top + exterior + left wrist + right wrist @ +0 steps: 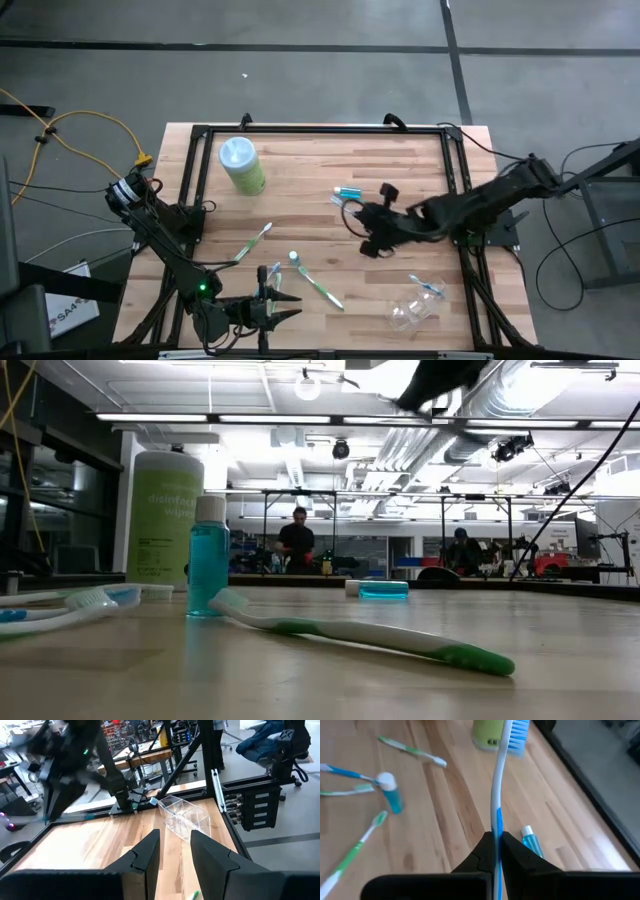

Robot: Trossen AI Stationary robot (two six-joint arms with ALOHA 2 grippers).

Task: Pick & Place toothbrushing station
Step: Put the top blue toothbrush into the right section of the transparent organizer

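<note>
My right gripper point(368, 228) hangs above the middle of the table, shut on a blue-and-white toothbrush point(497, 780). Below it lies a small blue tube point(347, 192). A clear plastic cup point(412, 310) lies on its side near the front right, with a blue toothbrush point(427, 286) poking out of its mouth. Green-and-white toothbrushes point(253, 243) point(318, 285) and a blue one point(272, 272) lie flat around a small upright blue bottle point(293, 260). My left gripper point(298, 307) waits open and level at the front edge, pointing toward the cup point(186, 817). My right gripper pinches the toothbrush's handle point(496, 827) between its two fingers, slanting down from the table's right. The brush runs along the fingers and sticks out past their tips, with its bristle head point(517, 732) at the free end. It is lifted clear of the table.
A pale-green canister point(241, 165) with a light-blue lid stands at the far left. A black frame point(320, 130) rims the wooden table. Bare wood lies between the tube and the cup. People stand far back in the room beyond the table.
</note>
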